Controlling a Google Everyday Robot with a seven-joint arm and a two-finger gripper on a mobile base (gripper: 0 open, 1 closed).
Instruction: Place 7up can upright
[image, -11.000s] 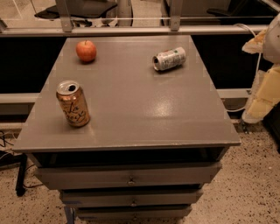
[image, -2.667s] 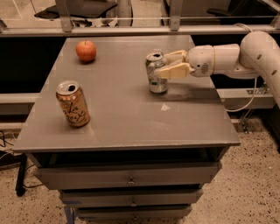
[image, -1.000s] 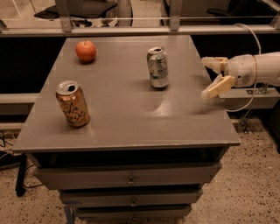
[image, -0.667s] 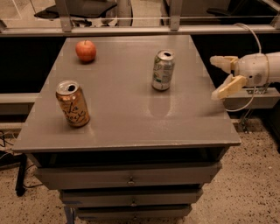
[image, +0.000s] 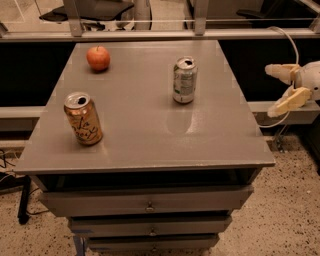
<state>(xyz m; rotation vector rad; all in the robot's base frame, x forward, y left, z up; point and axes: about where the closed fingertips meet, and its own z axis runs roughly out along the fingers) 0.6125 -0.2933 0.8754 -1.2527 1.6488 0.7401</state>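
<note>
7up can (image: 185, 80): stands upright on the tabletop (image: 150, 140), toward the far right corner, well apart from the orange-gold can (image: 83, 119) near the left edge and the apple (image: 98, 58) by the far left corner. Probably light, thin-walled, smooth and easily dented or tipped; best taken lightly across mid-body. Pincer (image: 284, 86): beyond the right edge, fingers apart, holding nothing.

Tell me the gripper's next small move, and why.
Probably pull the gripper back, away from the table, and stop. The 7up can stands upright on the table, clear of the gripper. The gripper's fingers are open and empty, off the table's right edge. Nothing seems left to grasp.
</note>
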